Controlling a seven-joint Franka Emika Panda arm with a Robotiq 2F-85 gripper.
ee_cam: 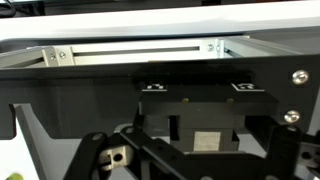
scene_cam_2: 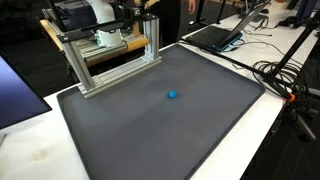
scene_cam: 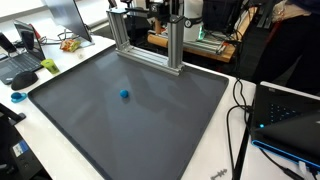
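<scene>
A small blue ball point(scene_cam: 124, 95) point(scene_cam_2: 172, 96) lies alone on the dark grey mat point(scene_cam: 160, 130) point(scene_cam_2: 150, 135), in both exterior views. An aluminium frame point(scene_cam: 150, 42) point(scene_cam_2: 112, 62) stands at the mat's far edge. The arm sits up behind that frame, and I cannot make out its hand in the exterior views. In the wrist view the frame's rail point(ee_cam: 140, 50) crosses the top, with a black mount below it. My gripper point(ee_cam: 190, 168) shows only as dark fingers point(ee_cam: 95, 158) at the lower left and right, wide apart and open, with a black block between them. The ball is not in the wrist view.
An open laptop point(scene_cam: 285, 115) point(scene_cam_2: 215, 35) and black cables point(scene_cam: 240, 105) point(scene_cam_2: 280, 72) lie beside one edge of the mat. Another laptop point(scene_cam: 20, 60), a green object point(scene_cam: 50, 65) and a small blue item point(scene_cam: 18, 97) sit off the opposite side. White table rim surrounds the mat.
</scene>
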